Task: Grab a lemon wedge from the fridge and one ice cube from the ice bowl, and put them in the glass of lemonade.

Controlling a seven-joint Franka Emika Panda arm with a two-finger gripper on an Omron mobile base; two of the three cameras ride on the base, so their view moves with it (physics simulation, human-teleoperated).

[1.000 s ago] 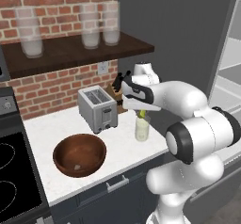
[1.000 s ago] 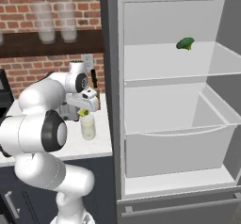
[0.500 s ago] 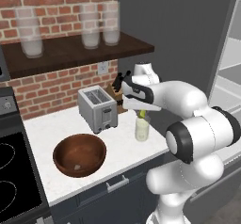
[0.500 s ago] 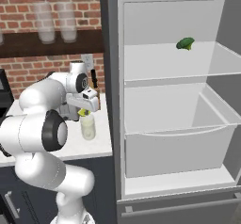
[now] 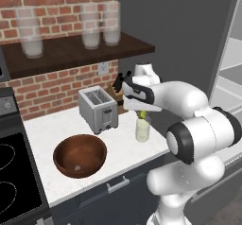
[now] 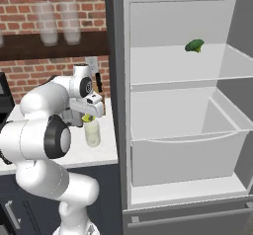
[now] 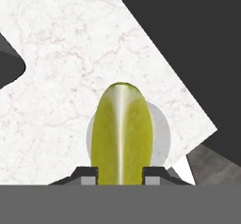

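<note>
Gripper (image 7: 120,173) clamps the glossy lemon wedge (image 7: 121,133) (pale spine) over the round glass of lemonade (image 7: 161,133).

toaster (image 5: 98,108) near glass of lemonade (image 5: 142,129); counter (image 5: 127,143) between bare

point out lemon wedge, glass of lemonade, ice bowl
lemon wedge (image 7: 122,133): hand view, middle of its face.
glass of lemonade (image 5: 142,130): left base view, side wall.
ice bowl (image 5: 61,149): left base view, inner wall.

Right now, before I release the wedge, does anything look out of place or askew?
Nothing spilled or tipped. The gripper holds the lemon wedge above the glass of lemonade, which stands upright. The fridge stands open, with a green item on its upper shelf.
</note>
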